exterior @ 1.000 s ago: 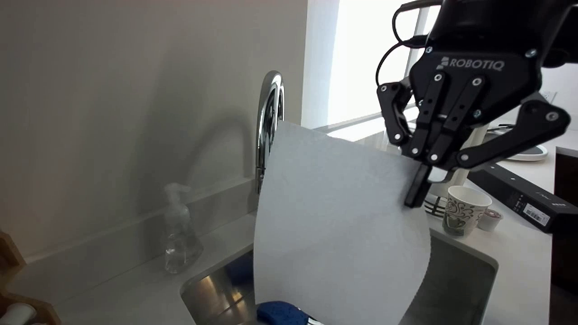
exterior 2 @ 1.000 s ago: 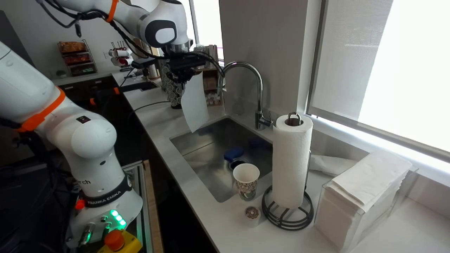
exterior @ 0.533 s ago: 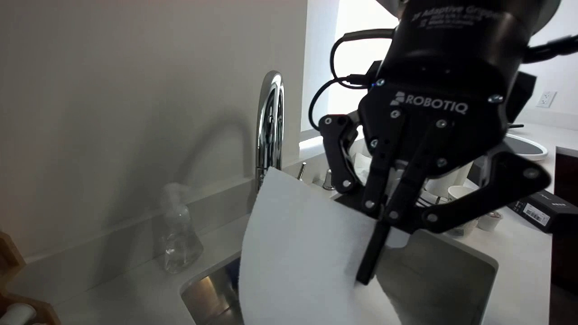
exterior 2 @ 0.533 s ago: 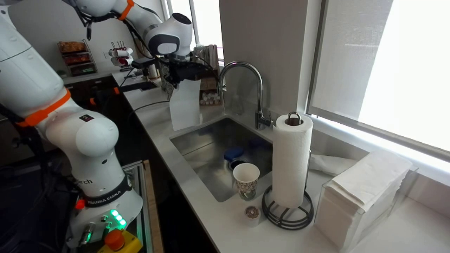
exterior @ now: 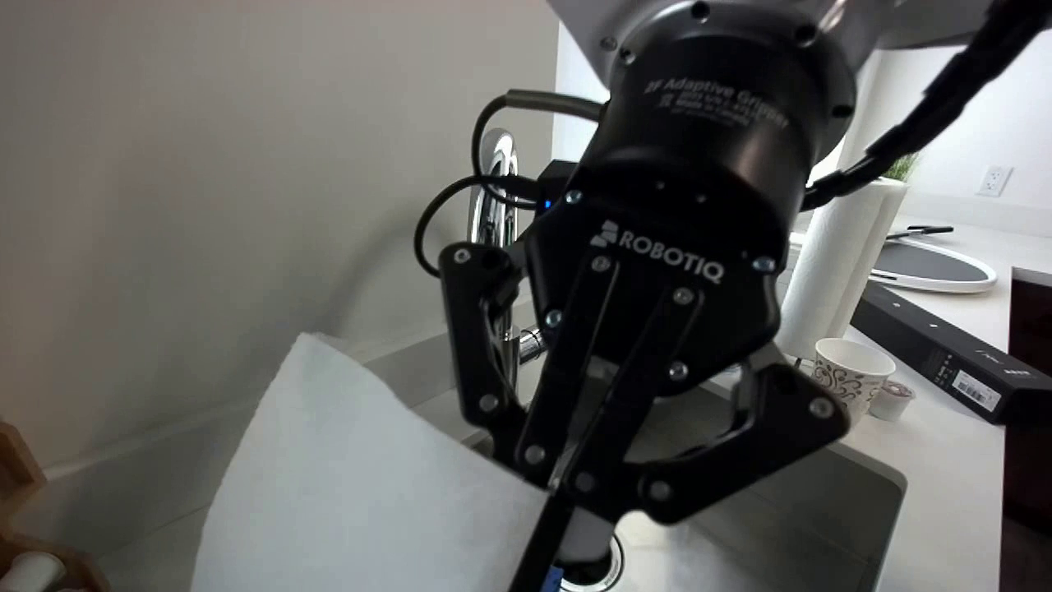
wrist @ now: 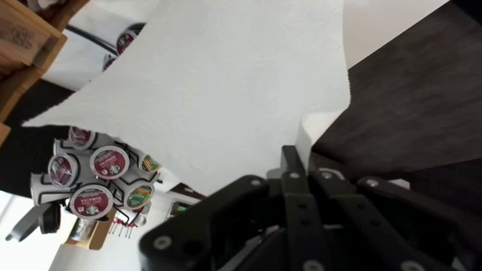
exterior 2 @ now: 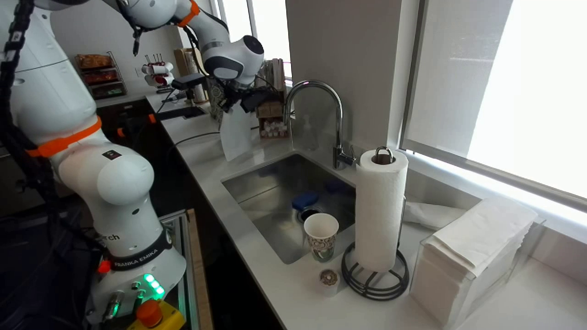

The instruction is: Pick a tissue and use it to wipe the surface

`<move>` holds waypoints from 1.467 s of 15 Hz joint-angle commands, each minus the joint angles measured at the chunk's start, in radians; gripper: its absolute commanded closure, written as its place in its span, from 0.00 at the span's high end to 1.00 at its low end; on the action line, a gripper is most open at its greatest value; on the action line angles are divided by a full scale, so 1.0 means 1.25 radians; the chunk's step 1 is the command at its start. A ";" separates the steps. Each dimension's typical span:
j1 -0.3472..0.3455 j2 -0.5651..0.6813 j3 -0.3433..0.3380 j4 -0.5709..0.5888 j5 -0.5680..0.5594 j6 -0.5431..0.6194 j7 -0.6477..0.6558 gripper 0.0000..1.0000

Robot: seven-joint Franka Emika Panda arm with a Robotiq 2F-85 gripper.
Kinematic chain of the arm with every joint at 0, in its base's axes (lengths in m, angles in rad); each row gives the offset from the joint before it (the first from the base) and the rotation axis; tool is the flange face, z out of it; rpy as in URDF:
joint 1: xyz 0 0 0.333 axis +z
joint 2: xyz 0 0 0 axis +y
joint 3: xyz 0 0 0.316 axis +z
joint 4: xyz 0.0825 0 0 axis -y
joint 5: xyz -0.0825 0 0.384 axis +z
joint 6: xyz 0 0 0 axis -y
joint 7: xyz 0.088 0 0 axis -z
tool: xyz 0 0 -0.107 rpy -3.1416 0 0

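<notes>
The tissue is a thin white sheet. It hangs limp from my gripper and shows in both exterior views. It fills much of the wrist view. My gripper is shut on one edge, with a small fold standing up between the fingers. In one exterior view the gripper is beyond the sink's far end, above the white counter. I cannot tell whether the tissue's lower end touches the counter. The paper roll stands upright on a black wire stand.
The sink holds a blue sponge. A tall faucet arches beside it. A paper cup, a small pod and a napkin holder stand nearby. A coffee pod rack and wooden box are near the gripper.
The gripper has moved left and down in an exterior view, carrying the tissue away from over the sink. The tissue now hides the soap bottle there. The grip has stayed shut.
</notes>
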 commanded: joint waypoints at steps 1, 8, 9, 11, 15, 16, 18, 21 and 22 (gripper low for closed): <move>-0.089 0.091 0.068 0.044 0.042 -0.080 -0.064 0.00; -0.180 0.178 0.142 0.069 0.004 -0.051 0.022 0.00; -0.184 0.184 0.146 0.069 0.000 -0.041 0.037 0.00; -0.191 0.193 0.151 0.068 -0.011 -0.024 0.072 0.00; -0.198 0.210 0.157 0.058 -0.038 0.021 0.172 0.00; -0.198 0.217 0.161 0.055 -0.035 0.040 0.183 0.00; -0.196 0.233 0.175 0.050 0.000 0.075 0.167 0.00; -0.205 0.229 0.186 0.052 -0.008 0.066 0.166 0.01; -0.205 0.236 0.188 0.050 -0.007 0.071 0.166 0.01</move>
